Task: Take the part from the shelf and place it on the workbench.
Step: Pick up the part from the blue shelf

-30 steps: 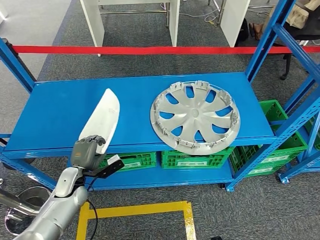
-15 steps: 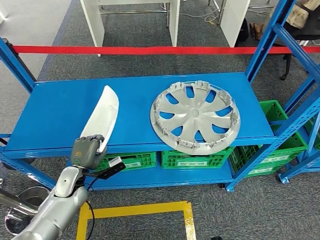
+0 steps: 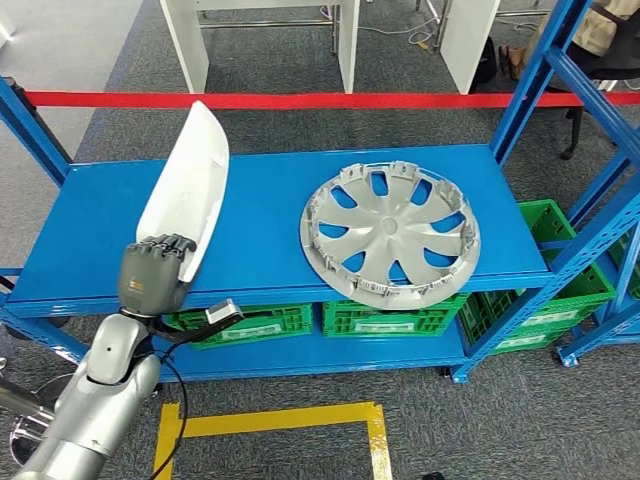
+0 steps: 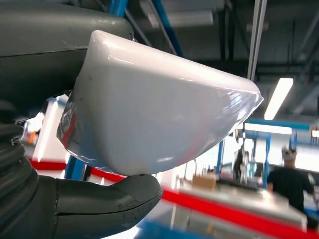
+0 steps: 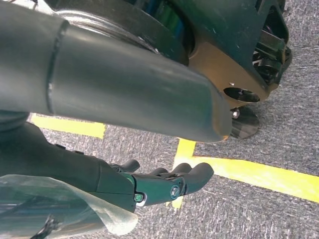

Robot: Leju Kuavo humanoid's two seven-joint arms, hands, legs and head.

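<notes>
My left hand (image 3: 153,274) grips the near end of a long white curved part (image 3: 187,188), which is lifted and tilted up above the left half of the blue shelf (image 3: 113,230). In the left wrist view the white part (image 4: 158,114) lies between the thick thumb (image 4: 112,201) and the fingers. My right hand (image 5: 158,186) hangs by the floor with its fingers apart and nothing in it.
A silver wheel cover (image 3: 389,230) lies flat on the right half of the shelf. Green crates (image 3: 392,318) sit on the lower level. Blue uprights (image 3: 537,75) flank the shelf, and red tape (image 3: 317,100) runs behind. Yellow floor tape (image 3: 279,420) marks the carpet.
The left hand has raised the white part off the shelf and tilted it more upright; hand and part have shifted slightly left. The wheel cover has not moved.
</notes>
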